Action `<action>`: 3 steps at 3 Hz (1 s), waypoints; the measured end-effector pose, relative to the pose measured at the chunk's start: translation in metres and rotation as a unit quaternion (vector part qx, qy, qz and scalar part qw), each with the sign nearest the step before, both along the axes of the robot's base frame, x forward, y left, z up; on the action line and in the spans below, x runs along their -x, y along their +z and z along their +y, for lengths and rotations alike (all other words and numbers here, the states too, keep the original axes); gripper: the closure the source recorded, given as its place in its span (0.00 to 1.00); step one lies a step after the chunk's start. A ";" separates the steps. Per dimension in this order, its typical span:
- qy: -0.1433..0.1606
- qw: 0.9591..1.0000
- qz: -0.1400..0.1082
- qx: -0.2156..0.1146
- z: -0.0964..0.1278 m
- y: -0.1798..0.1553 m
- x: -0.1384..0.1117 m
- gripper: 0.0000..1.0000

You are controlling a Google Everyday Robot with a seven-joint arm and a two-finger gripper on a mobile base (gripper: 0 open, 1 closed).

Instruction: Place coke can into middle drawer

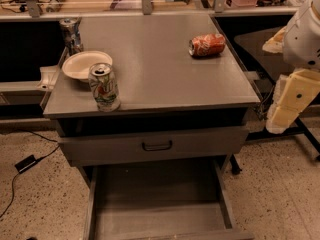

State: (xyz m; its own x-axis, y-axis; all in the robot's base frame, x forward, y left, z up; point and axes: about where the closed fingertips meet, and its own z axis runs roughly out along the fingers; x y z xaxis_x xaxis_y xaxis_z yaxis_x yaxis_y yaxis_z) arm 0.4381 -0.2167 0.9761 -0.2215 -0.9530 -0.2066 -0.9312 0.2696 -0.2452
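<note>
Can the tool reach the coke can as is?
Probably yes: the coke can lies on its side at the right rear of the cabinet top, nothing beside it, and the tool hangs off that right edge.

Three cans on one cabinet top point(165, 69): one coke can point(206, 45) on its side, one white-green can point(104, 87) upright, one dark silvery can point(71, 34); one white bowl point(86, 64); two drawers, the open middle drawer point(160, 219) and one shut drawer front point(110, 149) with one loop handle point(157, 145); one arm point(302, 34), its one gripper point(281, 115) hanging beside the cabinet's right edge; one black adapter point(26, 163).
</note>
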 end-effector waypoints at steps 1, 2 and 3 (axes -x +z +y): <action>0.000 1.000 0.000 0.000 0.000 0.000 0.000 0.00; 0.020 1.000 -0.005 0.000 0.001 -0.019 -0.028 0.00; 0.063 0.998 -0.012 -0.001 0.001 -0.048 -0.079 0.00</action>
State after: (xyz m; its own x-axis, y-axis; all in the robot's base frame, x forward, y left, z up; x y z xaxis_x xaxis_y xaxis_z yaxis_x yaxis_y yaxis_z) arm 0.5173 -0.2155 0.9278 -0.0947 -0.9725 -0.2129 -0.9517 0.1512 -0.2673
